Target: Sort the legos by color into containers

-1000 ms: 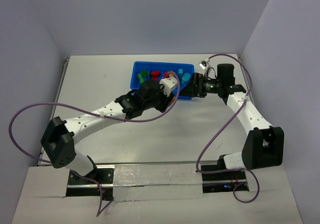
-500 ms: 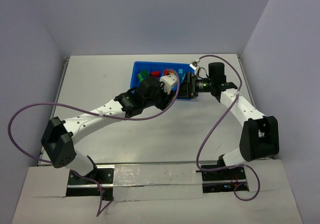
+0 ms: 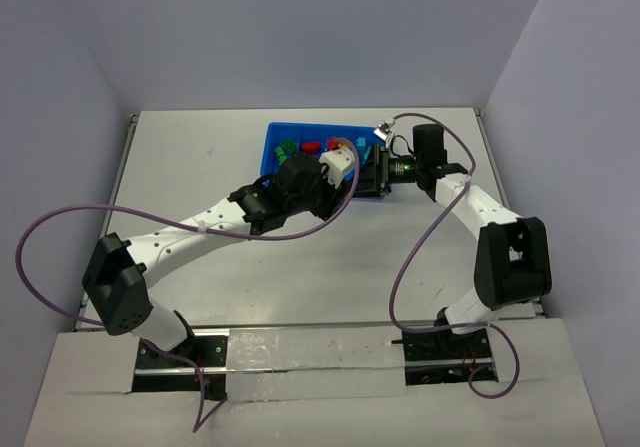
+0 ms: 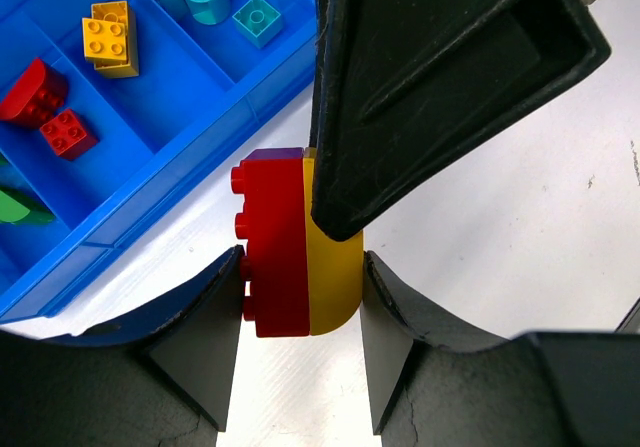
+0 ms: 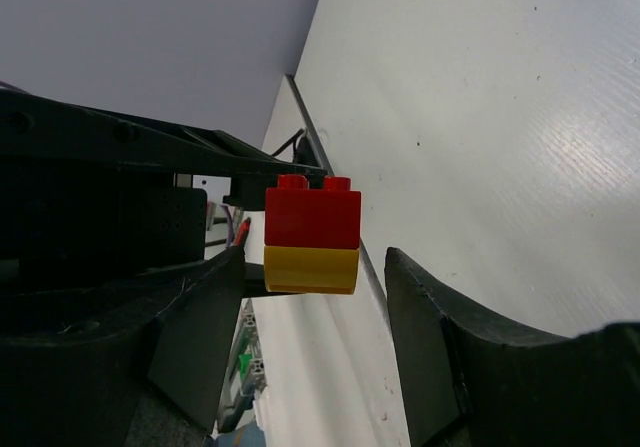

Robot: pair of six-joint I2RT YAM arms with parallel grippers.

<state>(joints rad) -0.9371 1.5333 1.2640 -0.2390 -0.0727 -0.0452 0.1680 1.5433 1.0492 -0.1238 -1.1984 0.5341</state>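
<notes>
Dark pads (image 4: pixel 200 367) of the left hand (image 4: pixel 302 287) fill the bottom of its wrist view. They are closed narrowly on a red-and-yellow pair (image 4: pixel 285 257), one pad at the red studs and the other on the yellow's rounded back. The pair hangs clear of the desk (image 4: pixel 520 227), just off the middle of the tray's near edge. That puts it toward the far edge of the desk, a little right of the middle.

The right hand (image 5: pixel 315 267) reaches in from the right edge. Its jaws stand wide on either side of the pair, and its own view shows a gap on one side, so it does not look to be gripping.

The pair is hard, glossy plastic, and I judge it light, stiff and unlikely to break. It is probably slippery on its smooth faces, and only stud friction joins the halves. Splitting it likely calls for one hand per colour, each on the flat side walls, pulling along the stud line or levering. The left hand's grip presses the halves together, so a regrip may be needed.

The tray is bright blue moulded plastic with thin dividers. Separate compartments hold a yellow brick (image 4: pixel 110 37), red bricks (image 4: pixel 35 92) and a teal brick (image 4: pixel 258 17). The desk is matte white.
</notes>
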